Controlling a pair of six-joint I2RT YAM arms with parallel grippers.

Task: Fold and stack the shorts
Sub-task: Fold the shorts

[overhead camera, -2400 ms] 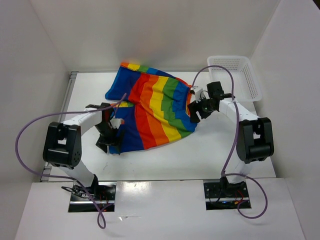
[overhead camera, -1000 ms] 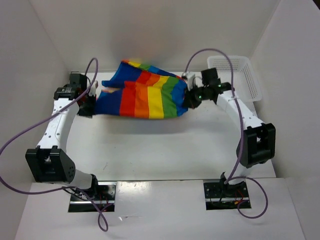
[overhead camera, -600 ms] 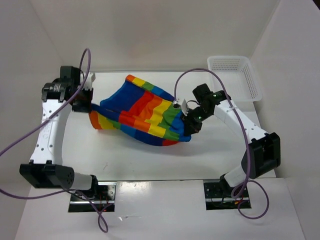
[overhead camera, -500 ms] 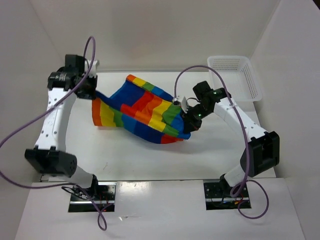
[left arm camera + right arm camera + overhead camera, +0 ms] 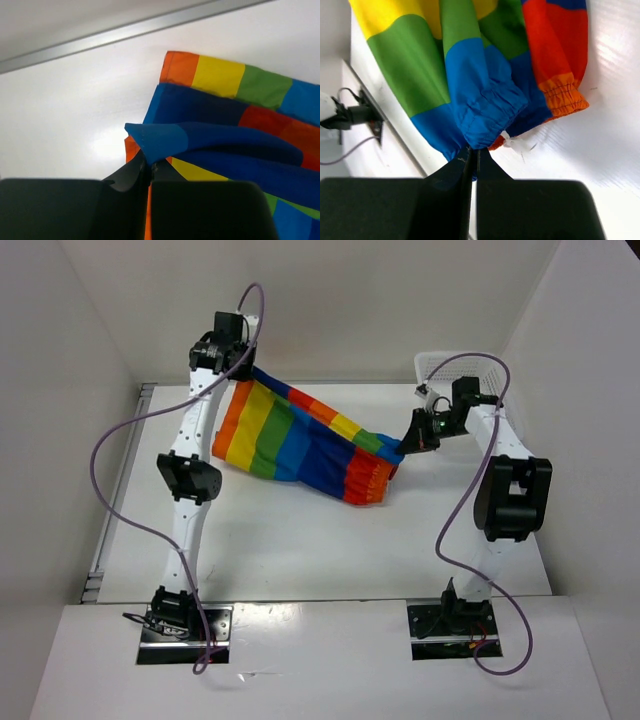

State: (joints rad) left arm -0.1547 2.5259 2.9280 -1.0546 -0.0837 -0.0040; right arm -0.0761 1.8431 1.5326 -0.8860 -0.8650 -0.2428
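The rainbow-striped shorts (image 5: 300,440) hang stretched in the air over the back of the table between both grippers. My left gripper (image 5: 243,368) is raised high at the back. It is shut on a blue corner of the shorts (image 5: 165,140), pinched at the fingertips of the left gripper (image 5: 149,167). My right gripper (image 5: 408,445) is lower at the right and shut on the blue gathered edge of the shorts (image 5: 485,110), held at the tips of the right gripper (image 5: 472,150). The orange end sags towards the table.
A white mesh basket (image 5: 432,362) stands at the back right corner, partly hidden behind the right arm. White walls close in the table on three sides. A metal rail (image 5: 118,490) runs along the left edge, and a metal strip (image 5: 125,32) runs along the back.
Both arms rose and moved back. The left gripper swung to the back left, the right one towards the basket, and the shorts were pulled out taut between them.
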